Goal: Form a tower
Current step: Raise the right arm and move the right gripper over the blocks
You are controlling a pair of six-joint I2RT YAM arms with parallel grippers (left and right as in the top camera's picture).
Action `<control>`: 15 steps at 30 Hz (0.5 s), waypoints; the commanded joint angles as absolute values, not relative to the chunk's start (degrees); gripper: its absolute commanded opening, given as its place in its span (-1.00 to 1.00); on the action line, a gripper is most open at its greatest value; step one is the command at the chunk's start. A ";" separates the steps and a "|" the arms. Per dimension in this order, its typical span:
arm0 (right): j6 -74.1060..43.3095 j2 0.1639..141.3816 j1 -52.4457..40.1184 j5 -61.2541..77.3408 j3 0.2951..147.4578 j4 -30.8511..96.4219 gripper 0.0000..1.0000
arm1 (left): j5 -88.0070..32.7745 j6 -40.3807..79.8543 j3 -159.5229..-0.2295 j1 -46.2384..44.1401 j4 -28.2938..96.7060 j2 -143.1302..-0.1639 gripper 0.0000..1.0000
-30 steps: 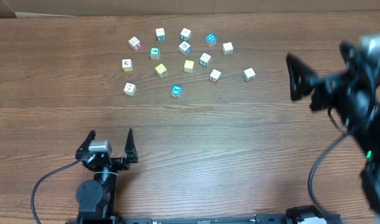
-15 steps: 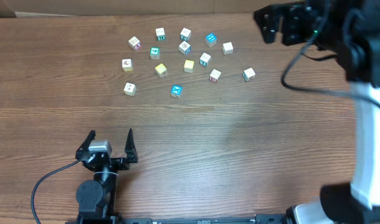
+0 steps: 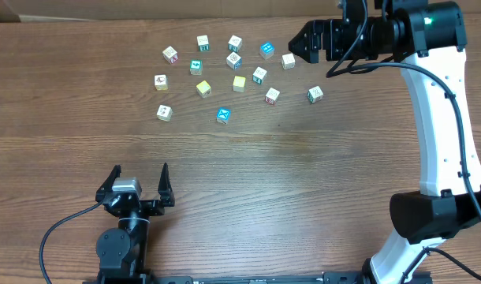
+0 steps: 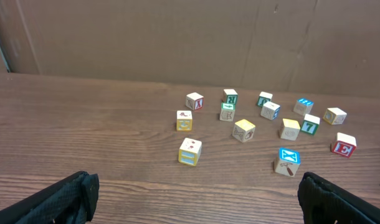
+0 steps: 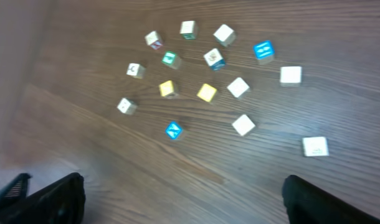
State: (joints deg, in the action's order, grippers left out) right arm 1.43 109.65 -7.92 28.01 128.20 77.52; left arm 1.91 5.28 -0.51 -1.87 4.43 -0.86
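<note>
Currently unstacked, the picture cubes (image 3: pixel 239 82) lie scattered on the surface (image 3: pixel 303 181) just beside the right end effector (image 3: pixel 302 42), jaws wide and empty, well apart from the open left end effector (image 3: pixel 139 177).

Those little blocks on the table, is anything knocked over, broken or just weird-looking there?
Nothing looks broken or spilled. The cubes lie singly, scattered across the far side of the table, each turned at its own angle; none is stacked on another. That looks like a loose starting spread, not an accident.
</note>
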 commanded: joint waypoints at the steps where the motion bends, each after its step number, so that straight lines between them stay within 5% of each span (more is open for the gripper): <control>1: -0.34 110.45 -8.36 30.98 128.62 77.23 0.44 | 1.85 3.64 -0.27 -2.07 4.27 -0.32 0.99; 4: -4.86 111.28 -9.82 25.93 128.62 76.79 0.33 | 1.83 3.64 -0.27 -2.07 4.25 -0.32 1.00; 15: -17.98 117.25 -21.50 8.08 128.62 72.88 0.39 | 1.83 3.64 -0.27 -2.07 4.25 -0.32 1.00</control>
